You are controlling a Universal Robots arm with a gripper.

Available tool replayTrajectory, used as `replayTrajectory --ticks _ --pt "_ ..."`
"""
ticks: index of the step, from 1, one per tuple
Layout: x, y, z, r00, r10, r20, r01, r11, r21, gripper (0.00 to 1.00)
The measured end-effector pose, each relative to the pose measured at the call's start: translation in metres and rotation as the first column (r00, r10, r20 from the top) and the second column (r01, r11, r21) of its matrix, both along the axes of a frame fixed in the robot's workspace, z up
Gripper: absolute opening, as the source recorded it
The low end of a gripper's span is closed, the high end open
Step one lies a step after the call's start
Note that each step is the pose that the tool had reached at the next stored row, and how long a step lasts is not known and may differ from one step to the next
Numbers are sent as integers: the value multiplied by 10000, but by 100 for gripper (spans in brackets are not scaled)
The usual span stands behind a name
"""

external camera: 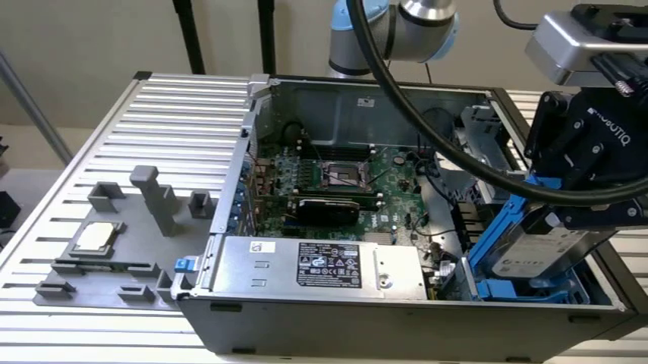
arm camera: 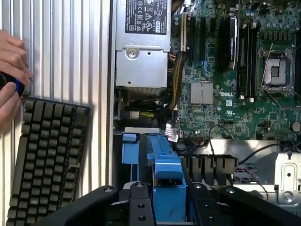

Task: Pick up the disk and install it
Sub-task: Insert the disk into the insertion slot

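Observation:
The disk (external camera: 552,244), silver-grey with a label and framed by its bright blue carrier, hangs tilted at the exterior view's right. It is over the front right corner of the open computer case (external camera: 405,318). My gripper (external camera: 579,212) is shut on its upper end. Below it sits the blue plastic cage (external camera: 536,292), and the disk's lower end reaches into or just above it. In the wrist view my gripper (arm camera: 170,203) has the blue carrier (arm camera: 164,157) clamped between its black fingers (arm camera: 141,205), pointing down at the case floor.
The case holds a motherboard (external camera: 335,182) and a power supply (external camera: 324,265) beside the cage. A thick black cable (external camera: 435,136) arcs over the case. A grey fixture with a small square chip (external camera: 94,237) lies at the exterior view's left. A keyboard (arm camera: 47,155) and a person's hand (arm camera: 11,80) are outside the case.

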State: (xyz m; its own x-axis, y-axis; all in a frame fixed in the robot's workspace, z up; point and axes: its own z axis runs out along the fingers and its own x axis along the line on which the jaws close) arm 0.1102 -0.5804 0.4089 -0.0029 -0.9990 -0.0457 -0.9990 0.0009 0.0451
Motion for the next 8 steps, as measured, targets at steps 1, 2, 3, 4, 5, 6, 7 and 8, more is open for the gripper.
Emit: replayTrajectory --ticks 1,2,3,4,5,6,7,8 --pt "0 5 -11 10000 6 0 -6 10000 9 0" --pt "-1 8 -21 10000 13 1 -13 10000 15 0" --pt "-1 11 -32 10000 19 1 -19 10000 23 0" --pt "-2 12 -41 10000 26 1 -26 10000 25 0" --pt "-3 14 -50 10000 31 1 -31 10000 27 0" --pt "-5 15 -58 10000 37 1 -37 10000 27 0" --pt "-7 15 -66 10000 41 1 -41 10000 28 0" --pt "-9 15 -75 10000 46 1 -46 10000 28 0"
